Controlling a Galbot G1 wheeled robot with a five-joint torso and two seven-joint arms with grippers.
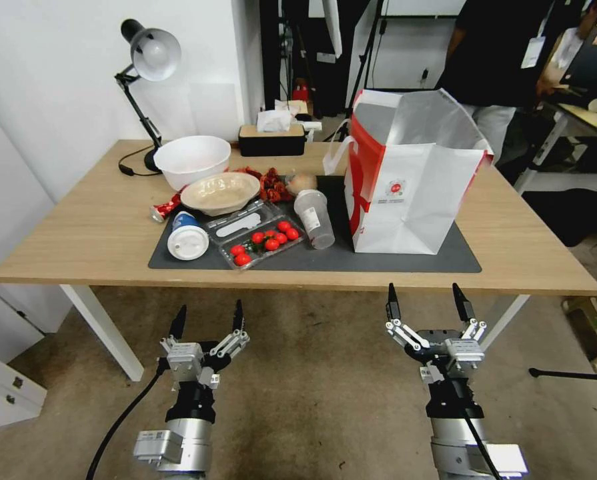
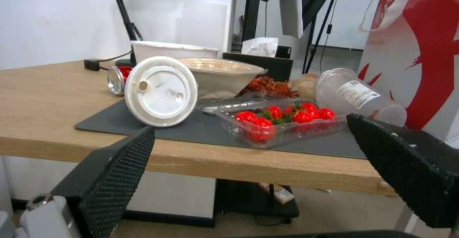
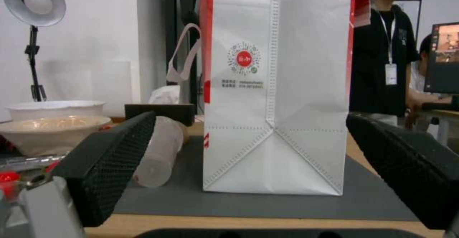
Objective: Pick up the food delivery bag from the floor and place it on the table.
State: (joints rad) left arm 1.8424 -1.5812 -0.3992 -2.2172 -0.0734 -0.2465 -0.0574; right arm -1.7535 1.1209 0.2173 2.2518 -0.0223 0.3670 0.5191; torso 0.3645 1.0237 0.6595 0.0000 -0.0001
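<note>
I see the tabletop (image 1: 78,227) across mid-frame, food delivery bag (image 1: 405,180) upright on its mat, right of centre. Right gripper (image 1: 428,301) sits directly below it, nearer; left gripper (image 1: 208,320) lower left. Both jaws wide, empty.

food delivery bag (image 3: 275,87), round red logo, small print unreadable

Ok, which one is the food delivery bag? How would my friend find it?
Look at the big light-wood table and its dark grey mat. The food delivery bag stands upright on the mat's right end, beside a clear plastic cup lying on its side. It is white and red with a small round red logo, and taller than everything nearby.
</note>
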